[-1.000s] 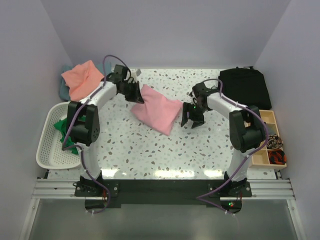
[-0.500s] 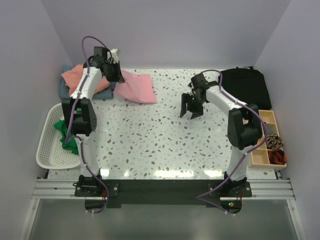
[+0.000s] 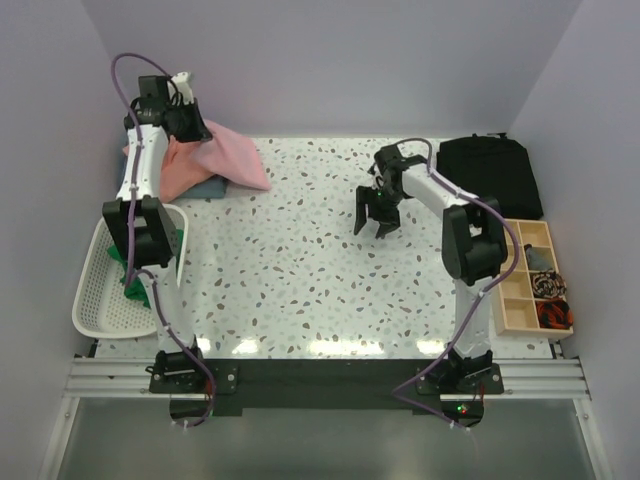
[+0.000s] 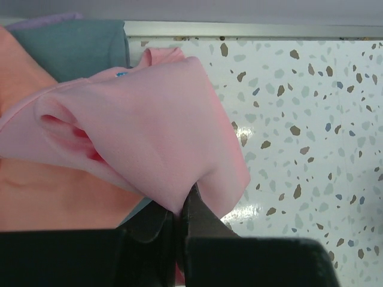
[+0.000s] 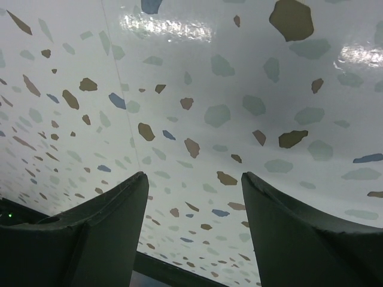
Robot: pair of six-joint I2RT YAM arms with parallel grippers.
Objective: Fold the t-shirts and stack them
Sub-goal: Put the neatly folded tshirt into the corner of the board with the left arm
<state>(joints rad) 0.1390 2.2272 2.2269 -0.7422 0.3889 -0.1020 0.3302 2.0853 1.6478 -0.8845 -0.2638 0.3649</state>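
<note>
My left gripper (image 3: pixel 190 126) is shut on the folded light pink t-shirt (image 3: pixel 228 157) and holds it over the stack at the far left corner. In the left wrist view the gripper (image 4: pixel 179 206) pinches a fold of the pink shirt (image 4: pixel 149 125), which hangs above the salmon-orange shirt (image 4: pixel 54 197) and the grey-blue shirt (image 4: pixel 78 48). The salmon-orange shirt (image 3: pixel 176 174) lies on the grey-blue shirt (image 3: pixel 212 188). The bright green shirt (image 3: pixel 132 282) lies crumpled in the basket. My right gripper (image 3: pixel 372 226) is open and empty over bare table, as the right wrist view (image 5: pixel 194 176) also shows.
A white mesh basket (image 3: pixel 92 298) stands at the left edge. A black bag (image 3: pixel 490 172) lies at the back right. A wooden compartment tray (image 3: pixel 520 300) with small items stands at the right edge. Walls close in the back and sides.
My left gripper has carried the pink shirt from mid-table back and left to above the stack in the corner. My right gripper has shifted slightly back and left, still open.
</note>
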